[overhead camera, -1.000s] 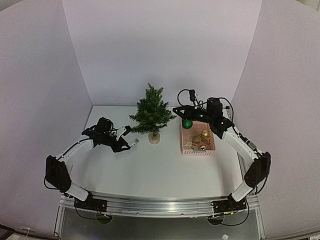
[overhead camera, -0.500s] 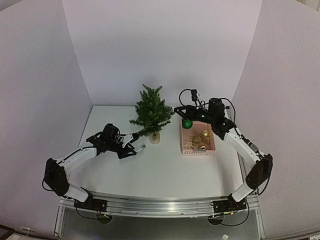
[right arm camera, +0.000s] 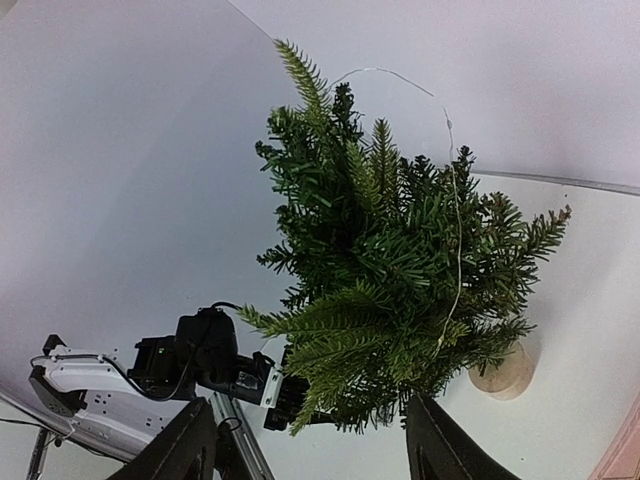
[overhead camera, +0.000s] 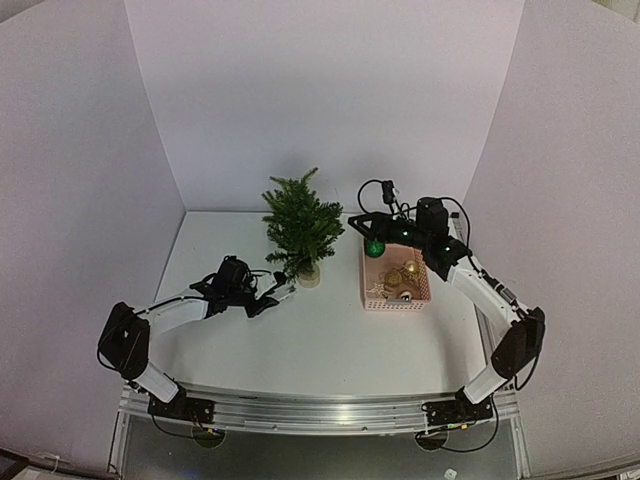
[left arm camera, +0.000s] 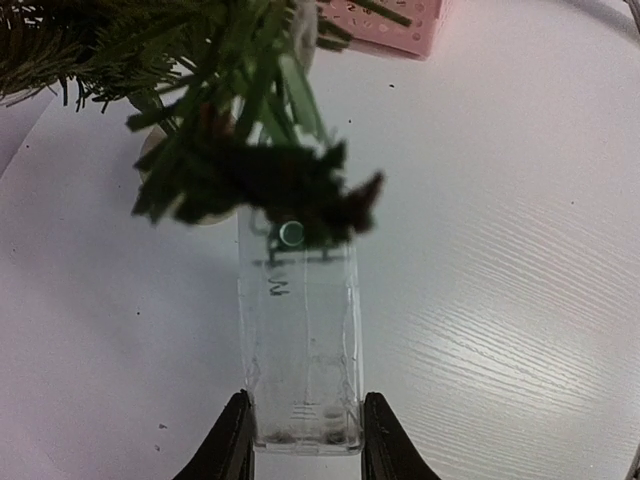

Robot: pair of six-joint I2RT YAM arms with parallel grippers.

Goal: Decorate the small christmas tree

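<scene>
The small christmas tree stands at mid-table on a pale round base, its top leaning slightly right. It fills the right wrist view, with a thin wire draped over its branches. My left gripper is low on the table just left of the base, shut on a clear plastic box whose far end lies under the lowest branches. My right gripper hovers beside the tree's right side, open wide and empty. A green ball is below it at the basket's far left corner.
A pink basket right of the tree holds gold ornaments; its corner shows in the left wrist view. White walls enclose the table at the back and both sides.
My left arm has moved right and forward, bringing the clear box up to the tree's base. The tree's top has tipped slightly to the right. The right arm has hardly moved.
</scene>
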